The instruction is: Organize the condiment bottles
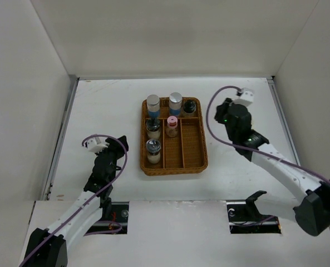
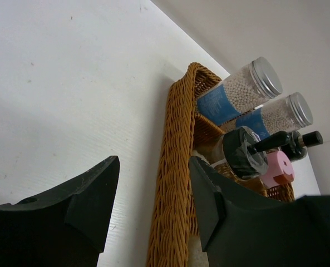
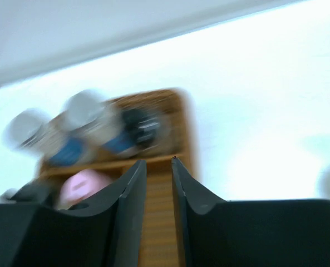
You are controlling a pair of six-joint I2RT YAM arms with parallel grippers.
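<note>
The condiment bottles stand in the brown wicker tray (image 1: 193, 146). Two blue-labelled ones with silver caps (image 1: 153, 104) (image 1: 175, 103) and a black-topped one (image 1: 190, 107) fill the back row. A pink-capped bottle (image 1: 172, 126), a black pump bottle (image 1: 153, 128) and a clear-topped one (image 1: 153, 151) stand in front of them. My left gripper (image 1: 119, 146) is open and empty, left of the tray. In the left wrist view the tray rim (image 2: 178, 144) shows between the fingers of this gripper (image 2: 153, 161). My right gripper (image 1: 222, 111) hovers right of the tray, partly open and empty. The blurred right wrist view has the tray (image 3: 184, 128) ahead of it.
White walls close in the table on the left, back and right. The tray's right-hand long compartment (image 1: 193, 142) holds nothing. Bare tabletop (image 1: 98, 105) lies on both sides of the tray.
</note>
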